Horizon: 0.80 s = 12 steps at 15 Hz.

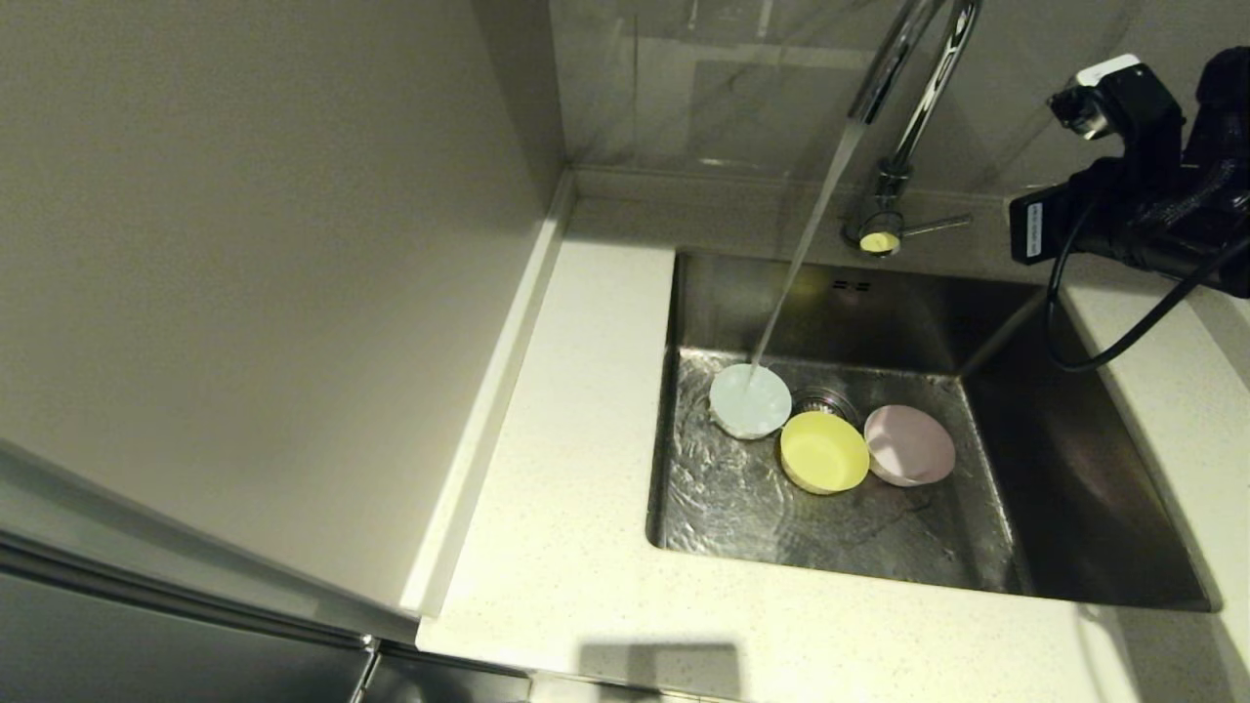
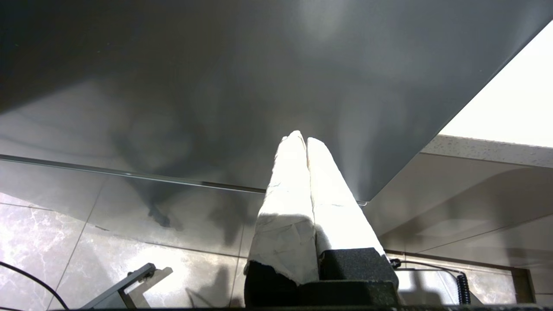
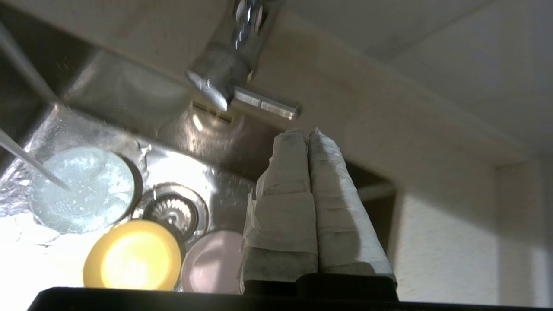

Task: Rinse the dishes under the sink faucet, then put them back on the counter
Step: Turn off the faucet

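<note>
Water from the faucet (image 1: 903, 59) strikes the white bowl (image 1: 750, 401); right claw (image 3: 307, 134) closed, empty, near the lever (image 3: 264, 105); left claw (image 2: 301, 140) closed, parked; each bowl likely needs turning under the stream.

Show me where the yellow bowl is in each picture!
Head view: the yellow bowl sits on the sink floor, between the white bowl and the pink bowl.
Left wrist view: not in it; only the shut left gripper shows, away from the sink.
Right wrist view: the yellow bowl lies near the picture's lower edge.
Shared landmark: the drain strainer, right beside it.
</note>
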Tool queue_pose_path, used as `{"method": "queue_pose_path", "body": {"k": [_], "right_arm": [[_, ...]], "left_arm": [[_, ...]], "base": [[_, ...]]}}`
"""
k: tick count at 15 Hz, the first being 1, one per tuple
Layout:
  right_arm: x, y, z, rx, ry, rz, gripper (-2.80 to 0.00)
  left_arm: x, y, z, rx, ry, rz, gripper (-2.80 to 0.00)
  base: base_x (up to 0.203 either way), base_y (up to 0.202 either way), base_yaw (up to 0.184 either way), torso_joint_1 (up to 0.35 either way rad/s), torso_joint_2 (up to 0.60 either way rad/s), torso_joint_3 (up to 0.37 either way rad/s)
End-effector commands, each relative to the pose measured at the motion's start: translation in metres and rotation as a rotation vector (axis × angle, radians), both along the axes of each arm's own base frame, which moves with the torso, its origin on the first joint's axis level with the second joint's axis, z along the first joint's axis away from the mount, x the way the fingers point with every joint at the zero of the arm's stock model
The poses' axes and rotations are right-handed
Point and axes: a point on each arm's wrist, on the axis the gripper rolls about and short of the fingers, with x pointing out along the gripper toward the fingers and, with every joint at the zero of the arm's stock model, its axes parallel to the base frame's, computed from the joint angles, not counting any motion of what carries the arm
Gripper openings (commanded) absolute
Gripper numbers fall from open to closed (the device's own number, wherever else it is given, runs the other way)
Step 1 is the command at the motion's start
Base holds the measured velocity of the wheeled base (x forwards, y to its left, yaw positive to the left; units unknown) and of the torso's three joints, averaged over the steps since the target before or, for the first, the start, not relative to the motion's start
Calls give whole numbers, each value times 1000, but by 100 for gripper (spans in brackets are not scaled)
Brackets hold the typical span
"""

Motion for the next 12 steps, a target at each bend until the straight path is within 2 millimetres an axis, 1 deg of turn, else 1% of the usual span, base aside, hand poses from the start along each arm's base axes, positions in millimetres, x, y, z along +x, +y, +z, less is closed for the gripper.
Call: {"method": "queue_pose_path", "body": {"k": [1,2,6,9,12], "right_arm": [[16,2,-17,-4,45,2,-280],[21,2,-21,-4,45,1,-280],[59,5,-39,5,-76,-1,-280],[67,5,-48,7,-69,-3,-280],[67,5,-48,10,-66,-2,-280]], "left_arm": [[0,0,0,-1,-2,0,-280],[0,0,0,-1,-2,0,-280],[0,0,0,-1,-2,0,-280],[0,0,0,-1,-2,0,-280],[0,0,0,-1,-2,0,-280]], "base": [[0,0,0,0,0,0],[0,0,0,0,0,0],[0,0,0,0,0,0],[0,0,0,0,0,0],[0,0,0,0,0,0]]}}
